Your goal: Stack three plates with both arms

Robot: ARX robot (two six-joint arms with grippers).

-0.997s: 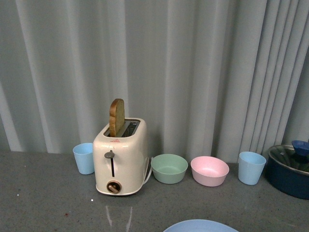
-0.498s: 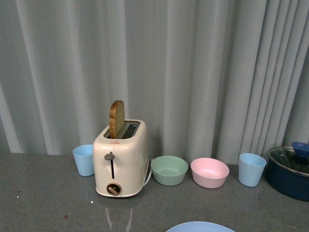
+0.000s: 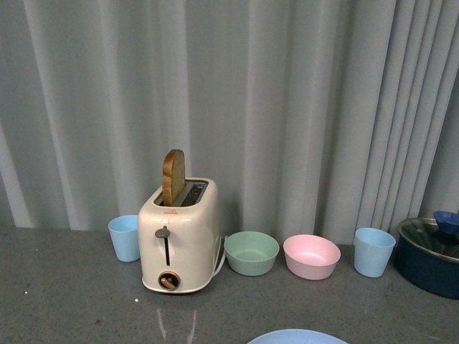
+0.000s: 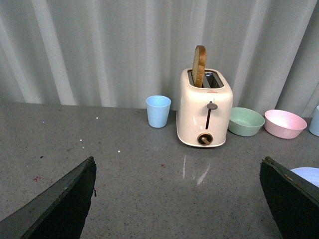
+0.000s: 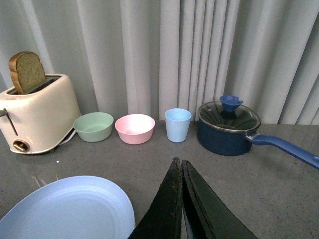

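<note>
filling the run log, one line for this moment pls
left gripper open, empty | right gripper shut, empty | light blue plate flat on counter | stacking not begun

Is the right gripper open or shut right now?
Shut. In the right wrist view the right gripper's two dark fingers press together with nothing between them, above the counter beside the light blue plate.

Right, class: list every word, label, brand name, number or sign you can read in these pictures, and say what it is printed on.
Small red mark near the top front of the cream two-slot toaster: too small and blurred to read.
Nothing else carries readable text, not the light blue plastic cups, the bowls or the dark blue lidded saucepan.
</note>
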